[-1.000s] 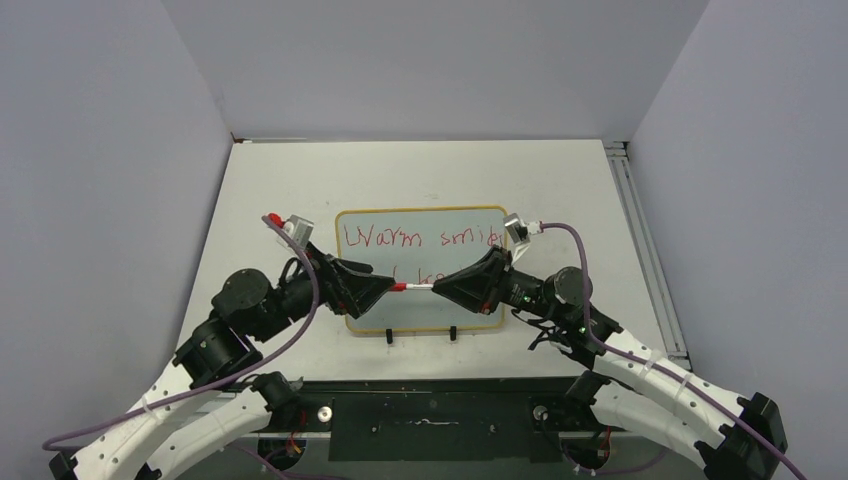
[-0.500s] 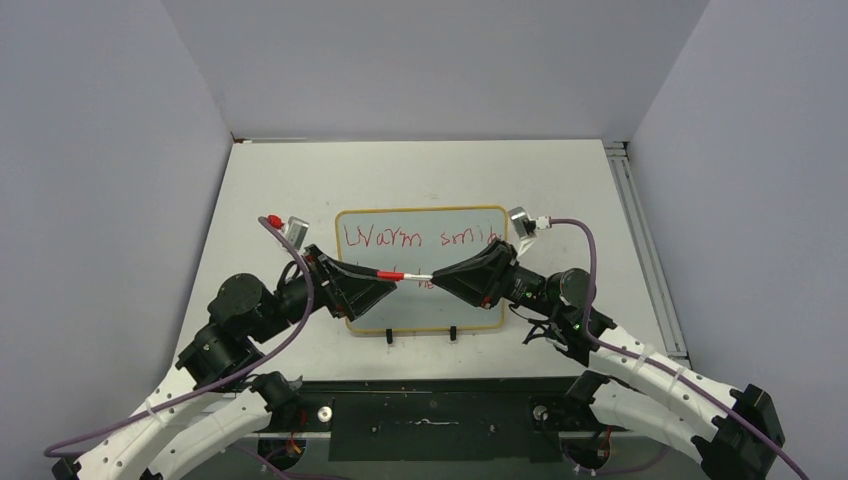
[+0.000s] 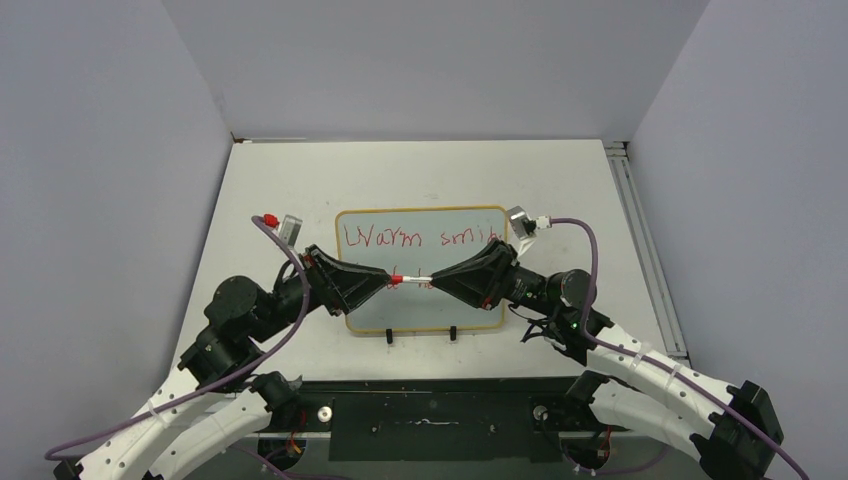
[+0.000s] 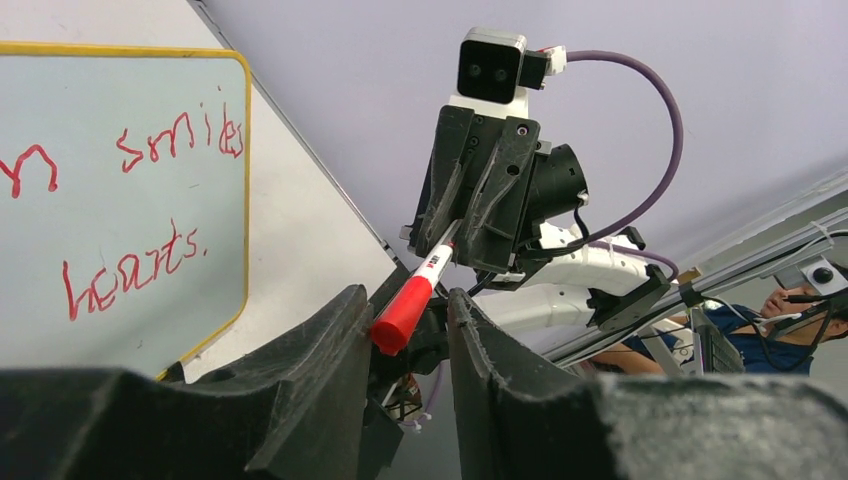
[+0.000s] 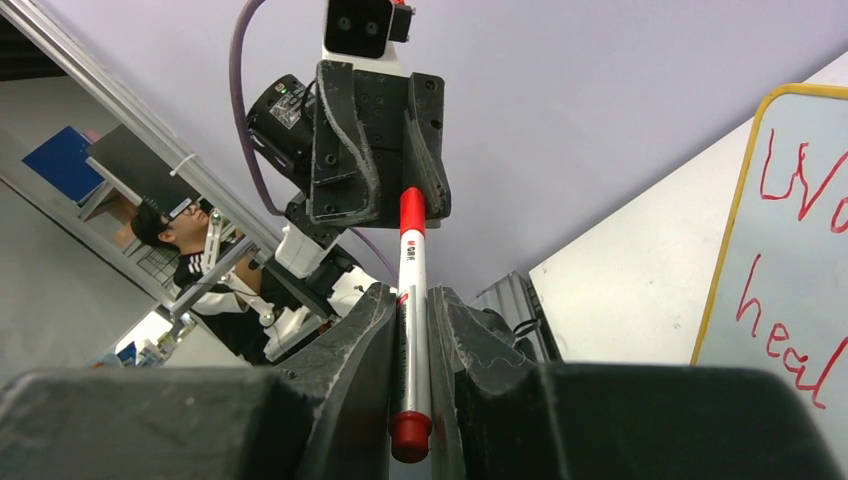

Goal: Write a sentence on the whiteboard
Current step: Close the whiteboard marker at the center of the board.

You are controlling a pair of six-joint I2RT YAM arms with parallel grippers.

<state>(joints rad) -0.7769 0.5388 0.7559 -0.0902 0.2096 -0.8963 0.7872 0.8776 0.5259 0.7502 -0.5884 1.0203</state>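
- The left hand [image 3: 386, 282] reaches in toward the right one. Its dark fingers [image 4: 330, 350] stand partly apart, with the marker's red cap [image 4: 402, 318] between their tips. A gap shows on one side of the cap, so it looks loosely framed, not clamped.
- The slim white marker pen with red ends [image 3: 415, 281] bridges the two hands, lying level with its capped end at the left hand.
- The rectangular pale glossy whiteboard with a thin yellow-orange frame [image 3: 425, 308] stands on the pale counter [image 3: 280, 180], just behind both hands.
- The thin red handwritten sentence [image 3: 395, 238] sits just beyond the fingertips. "Warm smiles", "heal" and "hearts." with its full stop can be read across the views, so the writing looks finished.
- The right hand [image 3: 440, 281] is closed firmly on the marker's white barrel, with the red tail end at its palm.
- The step in hand seems to be capping the marker. Next, the left hand should close on the cap, and the right should set the marker down clear of the wet ink.
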